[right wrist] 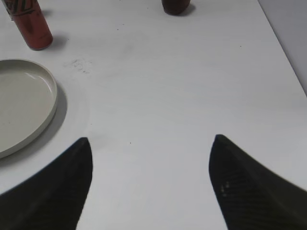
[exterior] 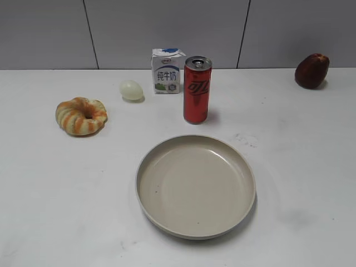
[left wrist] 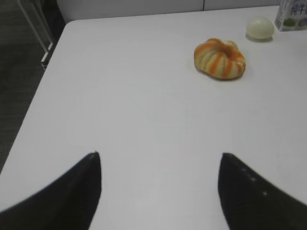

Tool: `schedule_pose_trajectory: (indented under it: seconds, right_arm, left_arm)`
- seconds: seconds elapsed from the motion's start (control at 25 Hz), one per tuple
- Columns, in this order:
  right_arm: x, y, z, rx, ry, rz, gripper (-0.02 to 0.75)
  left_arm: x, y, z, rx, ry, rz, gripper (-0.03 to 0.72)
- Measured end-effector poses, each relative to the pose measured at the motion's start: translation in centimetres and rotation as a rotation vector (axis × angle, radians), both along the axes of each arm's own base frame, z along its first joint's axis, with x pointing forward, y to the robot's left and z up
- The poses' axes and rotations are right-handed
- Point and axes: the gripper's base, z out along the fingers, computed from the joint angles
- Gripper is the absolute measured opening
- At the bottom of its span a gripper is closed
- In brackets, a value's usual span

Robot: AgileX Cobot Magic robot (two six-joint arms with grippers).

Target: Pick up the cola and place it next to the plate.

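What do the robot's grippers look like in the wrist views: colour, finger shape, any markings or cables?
Both look alike. The left gripper has two black, matte fingers that taper to pointed tips; the right gripper's right finger carries a few tiny pale specks. The right gripper has the same dark, wedge-shaped fingers, with a faint woven sheen. No cables, labels or arm links show, and the exterior view shows neither arm.

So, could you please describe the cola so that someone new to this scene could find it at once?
Start at the large beige plate near the middle of the white table. Just behind it stands the cola, upright, beside a white-and-blue milk carton. It is the only tall, slim red can with a silver top.
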Motion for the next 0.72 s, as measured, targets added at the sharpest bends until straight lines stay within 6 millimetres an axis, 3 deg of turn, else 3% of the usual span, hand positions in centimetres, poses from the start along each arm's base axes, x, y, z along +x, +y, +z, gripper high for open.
schedule_pose_trajectory:
  seconds: [0.12, 0.44, 0.72]
  right_arm:
    - [0.0, 0.0, 0.0, 0.0, 0.0, 0.0, 0.571]
    - [0.0, 0.0, 0.0, 0.0, 0.0, 0.0, 0.571]
    - [0.0, 0.0, 0.0, 0.0, 0.0, 0.0, 0.571]
  left_arm:
    - [1.7, -0.1, 1.8, -0.006, -0.007, 0.001, 0.576]
    - [9.2, -1.5, 5.1, 0.007, 0.033, -0.104, 0.575]
    - [17.7, -6.3, 7.6, 0.124, 0.161, -0.288, 0.574]
